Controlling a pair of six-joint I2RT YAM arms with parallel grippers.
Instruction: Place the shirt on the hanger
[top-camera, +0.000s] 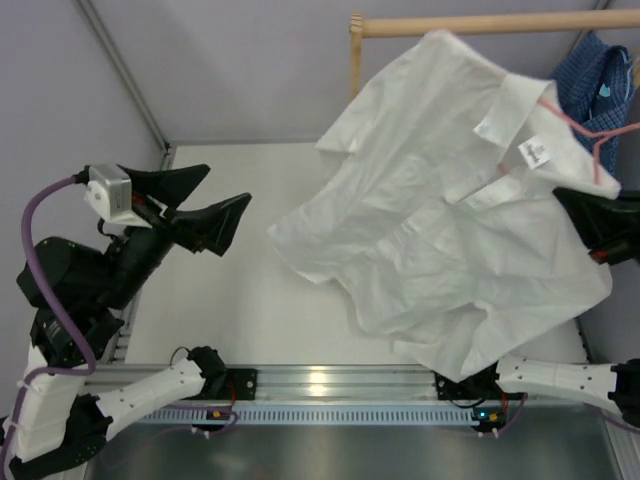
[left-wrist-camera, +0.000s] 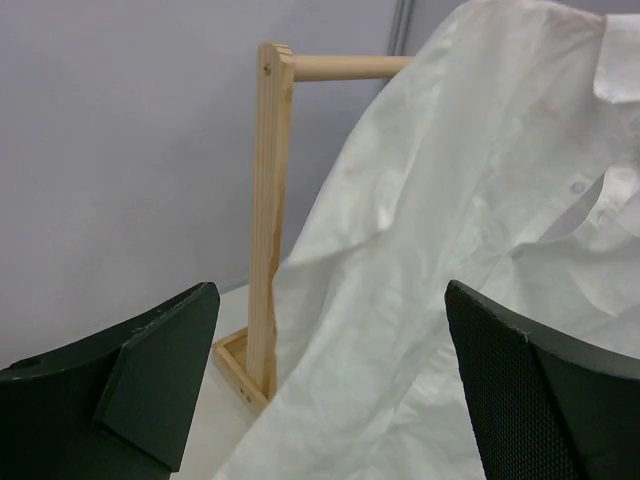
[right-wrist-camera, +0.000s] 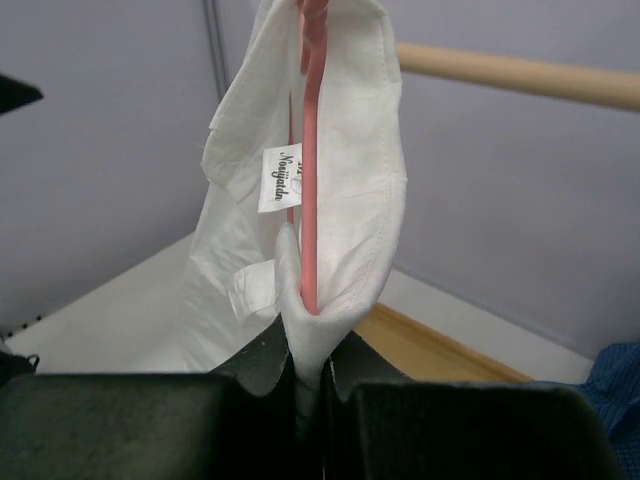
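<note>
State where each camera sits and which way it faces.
Top external: above and behind the bases, looking down on the table; both arms show, left gripper open, right gripper at the shirt.
Left wrist: on the left arm, facing the shirt and rail between its own spread fingers.
Right wrist: on the right arm, looking along the hanger inside the shirt; its shut jaws pinch its cloth.
Shared: all three show shirt and rail.

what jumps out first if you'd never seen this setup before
A big white shirt hangs in mid-air over the table's right half, with a pink hanger running up inside its collar. The right arm's jaws are shut on the cloth at the hanger's lower end. The left arm's jaws stand wide open and empty at the left, pointing toward the shirt and the wooden rail behind it.
</note>
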